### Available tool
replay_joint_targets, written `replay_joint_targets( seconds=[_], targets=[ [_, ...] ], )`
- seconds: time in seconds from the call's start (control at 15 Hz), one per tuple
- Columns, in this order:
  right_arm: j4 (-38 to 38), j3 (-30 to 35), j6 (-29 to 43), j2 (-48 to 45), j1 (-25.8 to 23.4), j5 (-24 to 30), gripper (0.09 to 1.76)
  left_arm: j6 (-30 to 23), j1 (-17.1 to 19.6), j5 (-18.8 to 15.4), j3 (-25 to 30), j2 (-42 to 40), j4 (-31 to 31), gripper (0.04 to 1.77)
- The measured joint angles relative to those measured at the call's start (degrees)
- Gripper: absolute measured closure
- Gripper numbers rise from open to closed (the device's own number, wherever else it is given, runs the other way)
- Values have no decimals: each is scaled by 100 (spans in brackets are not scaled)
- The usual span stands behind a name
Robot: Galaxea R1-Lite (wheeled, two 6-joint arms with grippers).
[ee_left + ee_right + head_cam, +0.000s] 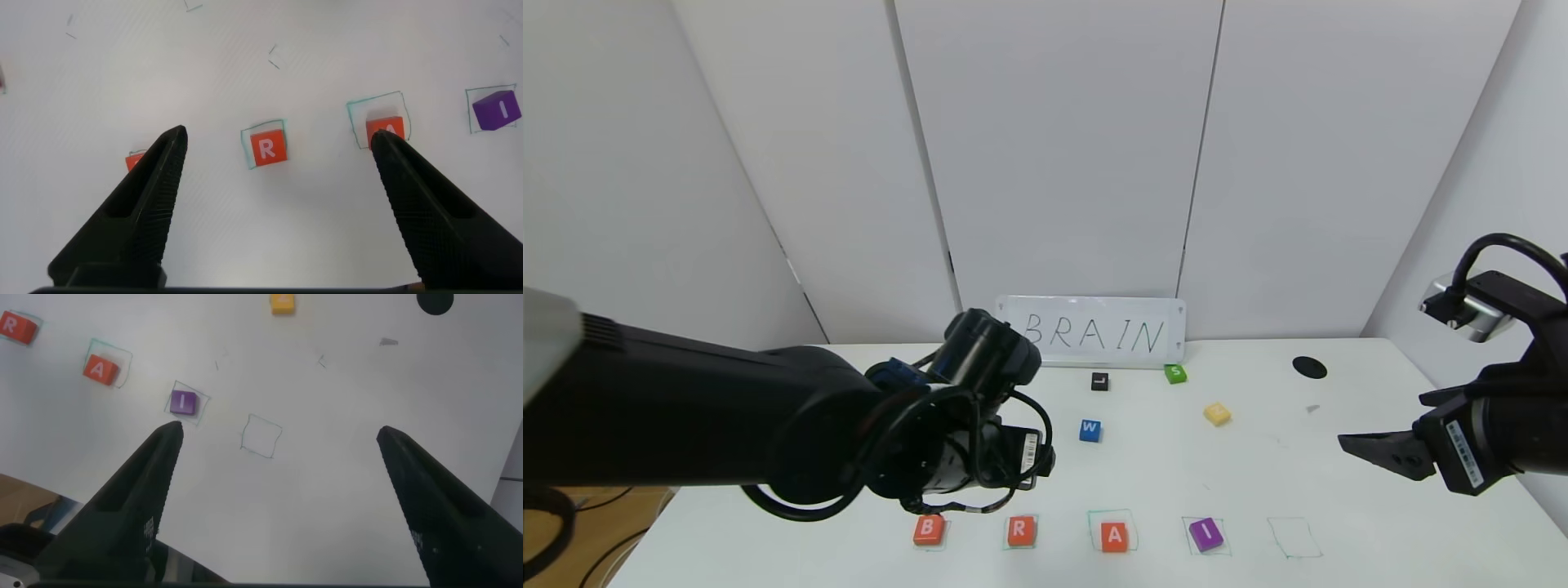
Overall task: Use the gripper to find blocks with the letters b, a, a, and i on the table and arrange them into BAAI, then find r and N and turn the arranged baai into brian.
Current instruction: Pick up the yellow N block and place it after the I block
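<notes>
On the white table (1347, 498), a front row on green drawn squares reads B (929, 529), R (1021, 531), A (1115, 536) and purple I (1205, 533); only one A shows. The yellow N block (1217, 413) lies farther back on the right. My left gripper (278, 137) is open and empty above the row, with R (267, 148) between its fingers below, and A (387, 127) and B (136, 158) partly hidden behind them. My right gripper (1372, 447) is open and empty, held above the table's right side; in its wrist view I (183, 402) and N (282, 302) show.
An empty green drawn square (1293, 537) lies right of I. A blue W block (1090, 430) lies mid-table, and a black L block (1099, 380) and a green S block (1174, 373) lie at the back, near the sign. A BRAIN sign (1094, 331) stands at the back. A black hole (1309, 367) is at the back right.
</notes>
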Motion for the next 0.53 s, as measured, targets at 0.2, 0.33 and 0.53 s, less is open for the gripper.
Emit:
replay_joint_targets(
  seconds=[0.2, 0.33, 0.53],
  targets=[
    [-39, 15, 11, 20, 24, 2, 14, 663, 171, -60, 72, -730, 288, 17],
    [-66, 24, 44, 23, 100, 7, 14, 967, 384, -112, 94, -1139, 358, 15],
    [-74, 28, 123, 20, 129, 9, 14, 1046, 590, -355, 100, -1428, 364, 13]
  ],
)
